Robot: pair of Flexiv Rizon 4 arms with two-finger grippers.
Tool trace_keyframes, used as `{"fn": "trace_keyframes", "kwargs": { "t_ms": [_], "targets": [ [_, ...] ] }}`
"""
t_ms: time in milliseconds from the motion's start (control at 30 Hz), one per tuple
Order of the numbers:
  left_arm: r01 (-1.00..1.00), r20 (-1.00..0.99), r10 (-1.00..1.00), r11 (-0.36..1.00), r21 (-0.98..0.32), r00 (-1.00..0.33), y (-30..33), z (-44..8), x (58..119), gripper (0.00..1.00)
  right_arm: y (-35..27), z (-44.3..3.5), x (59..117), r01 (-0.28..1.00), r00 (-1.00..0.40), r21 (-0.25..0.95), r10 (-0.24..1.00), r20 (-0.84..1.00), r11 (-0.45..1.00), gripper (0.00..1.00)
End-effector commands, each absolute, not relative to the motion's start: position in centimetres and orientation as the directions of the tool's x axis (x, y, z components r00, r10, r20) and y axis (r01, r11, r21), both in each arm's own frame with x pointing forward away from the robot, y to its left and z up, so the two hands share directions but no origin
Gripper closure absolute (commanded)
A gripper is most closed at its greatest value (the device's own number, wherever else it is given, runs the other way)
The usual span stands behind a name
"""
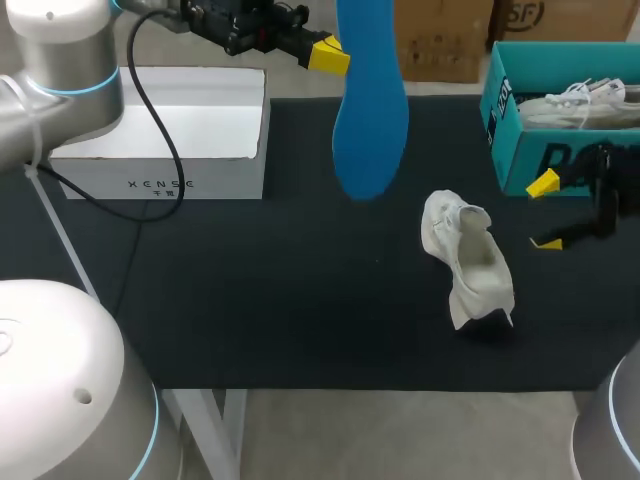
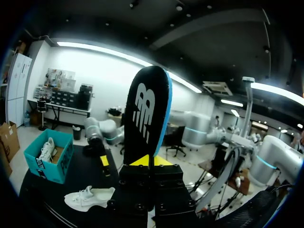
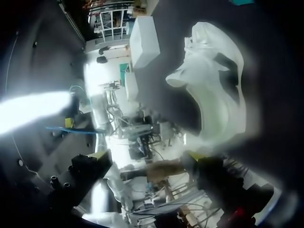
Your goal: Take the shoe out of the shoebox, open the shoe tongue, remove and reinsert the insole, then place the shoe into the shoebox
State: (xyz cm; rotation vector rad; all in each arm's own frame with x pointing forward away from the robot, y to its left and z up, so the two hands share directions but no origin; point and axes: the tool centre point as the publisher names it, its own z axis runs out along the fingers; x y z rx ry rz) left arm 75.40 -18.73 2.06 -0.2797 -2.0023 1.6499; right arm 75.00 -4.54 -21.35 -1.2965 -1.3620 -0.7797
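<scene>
Left arm (image 1: 60, 75), jaws clamped, right arm (image 1: 612, 428), jaws apart

**A:** ok, what's actually on there besides the work stuff?

**B:** not much tbh. A black table (image 1: 300, 320), and a white box (image 1: 220, 178) on its far left part.

**A:** box shut?

**B:** nah, open on top and white inside too. It sits flat with a long side facing the head camera, and there's small dark print on that wall.

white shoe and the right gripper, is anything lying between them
Nothing: the head view shows only bare black mat between the white shoe and the open right gripper.
</scene>
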Motion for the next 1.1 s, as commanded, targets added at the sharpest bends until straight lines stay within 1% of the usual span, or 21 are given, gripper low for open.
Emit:
{"fn": "trace_keyframes", "kwargs": {
  "t_ms": [33, 100, 533, 600, 633, 667, 700, 767, 833, 1000, 1100],
  "targets": [
    [-0.166, 0.263, 0.474, 0.237, -0.957, -0.840, -18.7, 2.0, 75.4, 1.00, -0.9, -21.2, 73.7, 0.962, 0.122, -0.189, 0.310, 0.943, 0.195, 0.00],
    [-0.166, 0.263, 0.474, 0.237, -0.957, -0.840, -18.7, 2.0, 75.4, 1.00, 0.1, -21.2, 73.5, 0.962, 0.114, -0.185, 0.321, 0.940, 0.202, 0.00],
    [-0.166, 0.263, 0.474, 0.237, -0.957, -0.840, -18.7, 2.0, 75.4, 1.00, 0.1, -21.2, 73.5, 0.962, 0.114, -0.185, 0.321, 0.940, 0.202, 0.00],
    [-0.166, 0.263, 0.474, 0.237, -0.957, -0.840, -18.7, 2.0, 75.4, 1.00, -0.8, -21.8, 73.7, 0.968, 0.142, -0.191, 0.266, 0.953, 0.166, 0.00],
    [-0.166, 0.263, 0.474, 0.237, -0.957, -0.840, -18.7, 2.0, 75.4, 1.00, -1.0, -22.2, 73.7, 0.963, 0.191, -0.231, 0.255, 0.948, 0.137, 0.00],
    [-0.166, 0.263, 0.474, 0.237, -0.957, -0.840, -18.7, 2.0, 75.4, 1.00, -1.0, -22.4, 73.7, 0.966, 0.197, -0.229, 0.235, 0.952, 0.116, 0.00],
    [-0.166, 0.263, 0.474, 0.237, -0.957, -0.840, -18.7, 2.0, 75.4, 1.00, -0.8, -22.4, 73.7, 0.968, 0.191, -0.219, 0.201, 0.961, 0.125, 0.00],
    [-0.166, 0.263, 0.474, 0.237, -0.957, -0.840, -18.7, 2.0, 75.4, 1.00, -0.2, -22.4, 73.6, 0.970, 0.205, -0.225, 0.185, 0.961, 0.095, 0.00],
    [-0.166, 0.263, 0.474, 0.237, -0.957, -0.840, -18.7, 2.0, 75.4, 1.00, 0.5, -21.8, 73.4, 0.970, 0.202, -0.218, 0.138, 0.970, 0.111, 0.00],
    [-0.166, 0.263, 0.474, 0.237, -0.957, -0.840, -18.7, 2.0, 75.4, 1.00, 2.3, -20.1, 72.6, 0.974, 0.167, -0.182, 0.112, 0.980, 0.137, 0.00],
    [-0.166, 0.263, 0.474, 0.237, -0.957, -0.840, -18.7, 2.0, 75.4, 1.00, 3.3, -19.4, 72.4, 0.971, 0.174, -0.188, 0.102, 0.979, 0.148, 0.00]
  ]
}}
